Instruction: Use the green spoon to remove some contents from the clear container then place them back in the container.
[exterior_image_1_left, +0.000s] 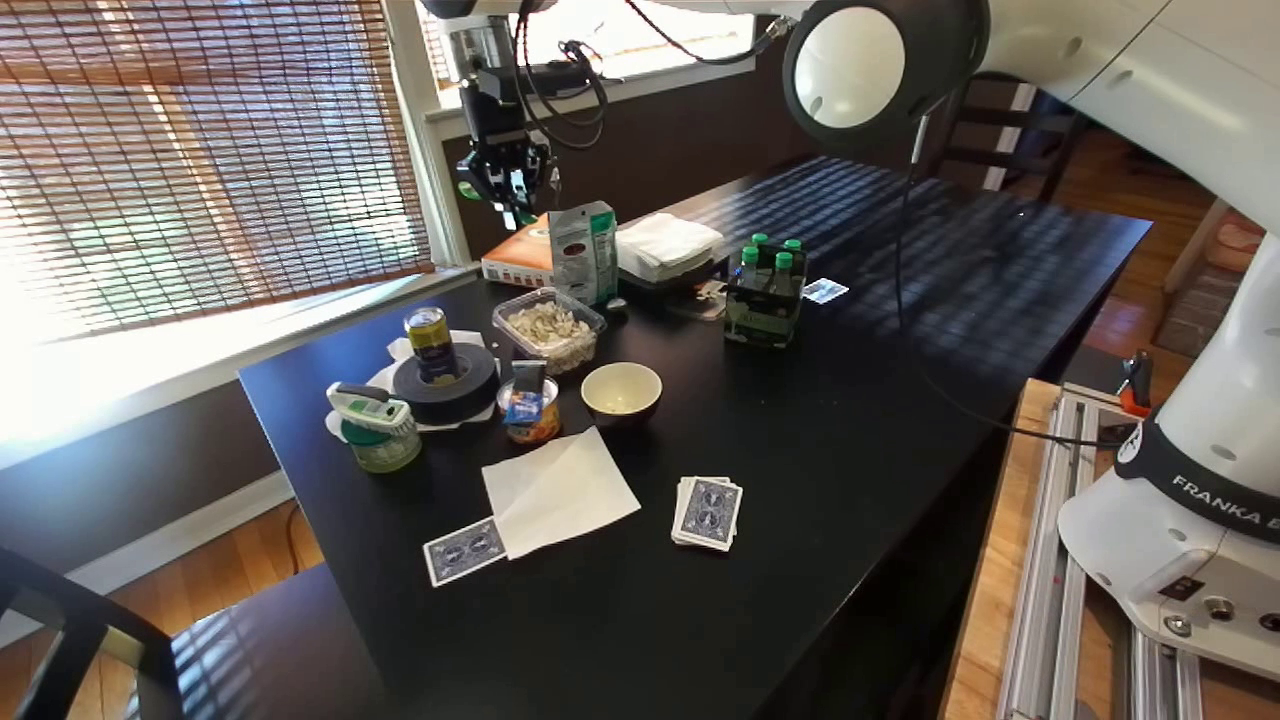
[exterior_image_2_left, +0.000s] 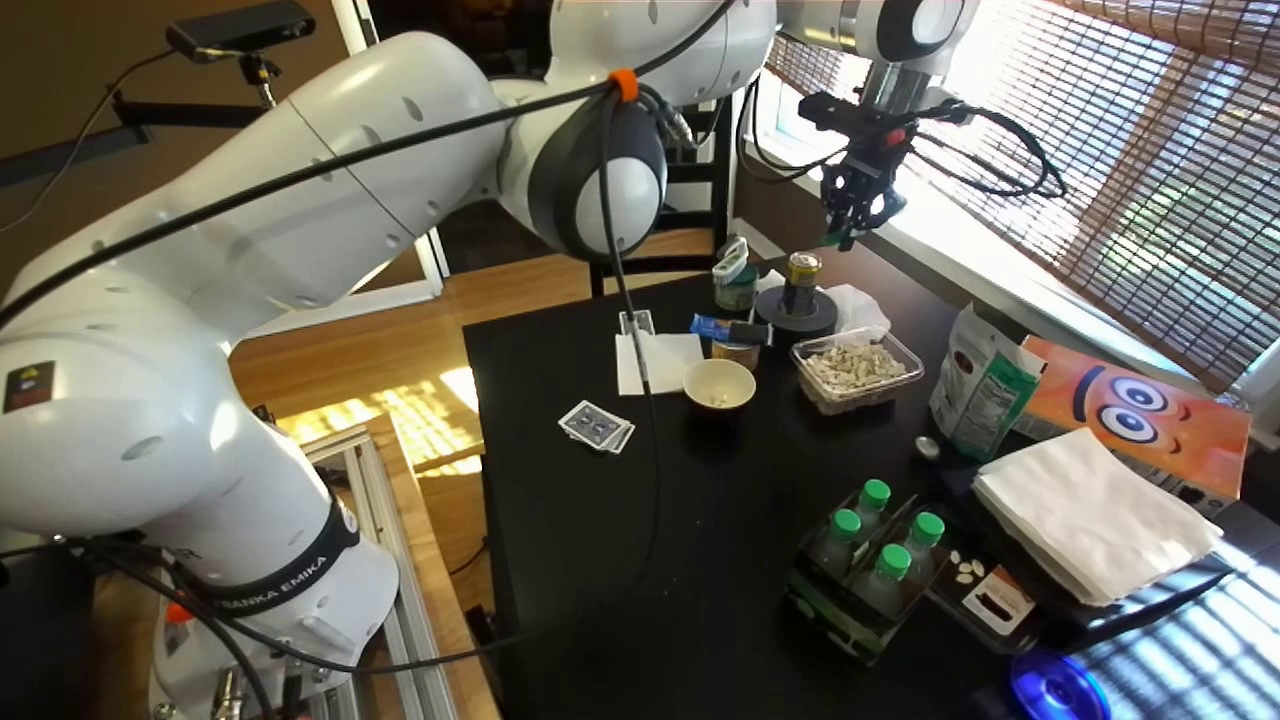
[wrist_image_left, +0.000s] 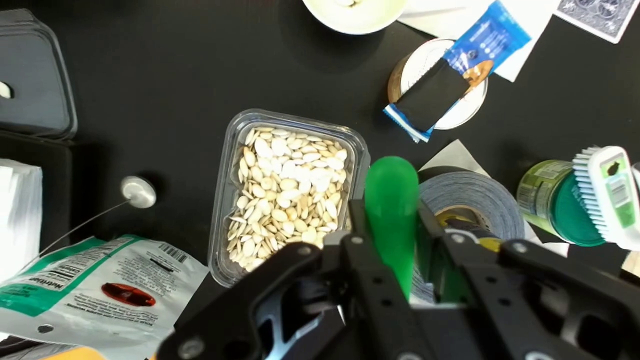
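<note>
In the wrist view, here's the gripper (wrist_image_left: 392, 217), and it's clamped: two black fingers drawn in on the green spoon (wrist_image_left: 392, 187), one either side. The spoon's rounded end overlaps the right edge of the clear container (wrist_image_left: 300, 121) in this view, and that container is loaded with pale seeds (wrist_image_left: 287, 192). Now the print: "Nutrition" comes through on the pouch (wrist_image_left: 150, 285), a barcode nearby, finer lines too small to read. A blue wrapper (wrist_image_left: 487, 37) lies across a can (wrist_image_left: 467, 112), its lettering blurred. The white brush (wrist_image_left: 617, 200) carries a label with another barcode.

Over to an exterior view: the gripper hangs high, well above the black table (exterior_image_1_left: 820, 450), green showing around its fingers. Down below, the container sits just beside the pouch. On the robot arm's base (exterior_image_1_left: 1220, 497), "FRANKA" reads clearly, the next word cut off.

And in an exterior view, "EMIKA" is legible on that base; a green tip pokes out below the gripper. There's an orange box (exterior_image_2_left: 1150, 410) with big cartoon eyes, and a bottle carton (exterior_image_2_left: 835, 615), its label too blurred to read.
</note>
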